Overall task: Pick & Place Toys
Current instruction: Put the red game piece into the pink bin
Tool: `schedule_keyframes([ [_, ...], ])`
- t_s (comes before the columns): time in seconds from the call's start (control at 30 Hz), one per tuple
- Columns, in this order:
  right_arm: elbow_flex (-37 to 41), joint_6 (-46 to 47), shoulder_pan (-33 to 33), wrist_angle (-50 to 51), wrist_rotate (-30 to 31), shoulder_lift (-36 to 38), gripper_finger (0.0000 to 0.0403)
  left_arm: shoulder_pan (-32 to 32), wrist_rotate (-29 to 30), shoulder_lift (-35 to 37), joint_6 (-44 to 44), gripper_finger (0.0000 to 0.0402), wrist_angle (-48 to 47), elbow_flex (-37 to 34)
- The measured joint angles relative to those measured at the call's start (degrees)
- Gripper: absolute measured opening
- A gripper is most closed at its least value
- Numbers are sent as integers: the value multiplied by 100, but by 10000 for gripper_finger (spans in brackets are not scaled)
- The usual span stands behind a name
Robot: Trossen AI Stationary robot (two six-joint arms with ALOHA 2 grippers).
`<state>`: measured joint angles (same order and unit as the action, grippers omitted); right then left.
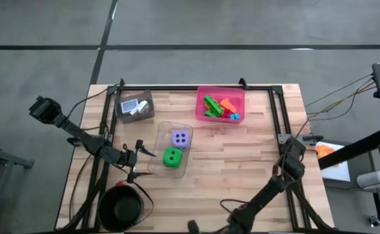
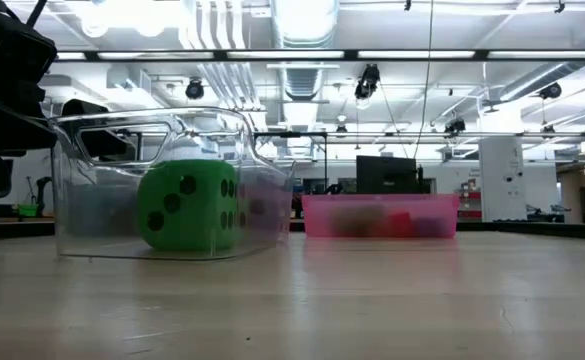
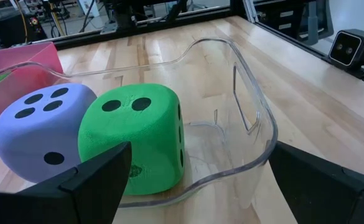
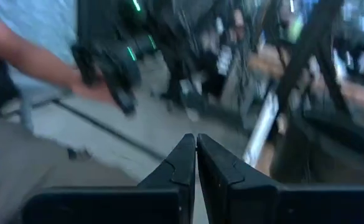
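While the green die (image 1: 172, 156) sits in the clear bin (image 1: 158, 134) near the middle of the surface (image 1: 241, 169), the purple die (image 1: 181, 138) is seen touching it in the same bin. In the left wrist view, the green die (image 3: 135, 140) and the purple die (image 3: 42, 134) are pressed side by side, and the bin's curved clear wall (image 3: 256, 118) is seen around them. Green, orange and teal bricks (image 1: 219, 108) are heaped in the pink bin (image 1: 238, 96) at the far edge of the surface. Small cards (image 1: 133, 106) are held in the grey bin (image 1: 149, 99), near the far left corner.

The left end effector (image 1: 139, 160) is held just beside the clear bin, its jaws spread wide and nothing gripped; its dark fingers (image 3: 88, 186) are seen on either side of the bin's near wall. A black bowl (image 1: 120, 208) is placed at the near left edge, beneath the left arm.

The right end effector (image 4: 196, 155) is moving at the near edge of the surface, away from the bins, its jaws pressed together on nothing. Beyond it, in the right wrist view, a person's arm (image 4: 32, 56) is seen in the room.
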<state>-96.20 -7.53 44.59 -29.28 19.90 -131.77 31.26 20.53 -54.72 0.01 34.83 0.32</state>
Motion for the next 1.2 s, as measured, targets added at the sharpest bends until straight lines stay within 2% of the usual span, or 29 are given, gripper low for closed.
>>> schedule_keyframes([
  [0.13, 225, -653, 64, -642, -51, 126, 18, 0, 0, 0, 0, 375, -8, 0],
  [0.33, 1612, -917, 61, -2712, -463, 632, 18, -2, 0, 0, -34, 375, -39, 0],
  [0.43, 2559, -772, 62, -3577, -451, 1024, 18, 2, -95, 0, -854, 375, -38, 0],
  [0.53, 3438, -415, 44, -3897, -325, 1387, 18, 2, -92, 2, -1720, 375, 48, 40],
  [0.6, 3911, -89, 30, -3945, -257, 1648, 18, 43, -128, 2, -1588, 375, 122, 84],
  [0.7, 4474, 305, 34, -4000, -152, 1915, 18, 275, -339, 143, -785, 375, 535, 365],
  [0.83, 4966, 441, 74, -4432, -123, 2040, 18, 647, -222, 630, 76, 375, 276, 851],
  [1.03, 5555, 467, 91, -4903, 153, 2129, 18, 710, -86, 1395, -214, 375, -670, 1447],
  [1.2, 5801, 535, 53, -5013, 299, 2142, 18, 710, -85, 1751, -309, 375, -1170, 1592],
])
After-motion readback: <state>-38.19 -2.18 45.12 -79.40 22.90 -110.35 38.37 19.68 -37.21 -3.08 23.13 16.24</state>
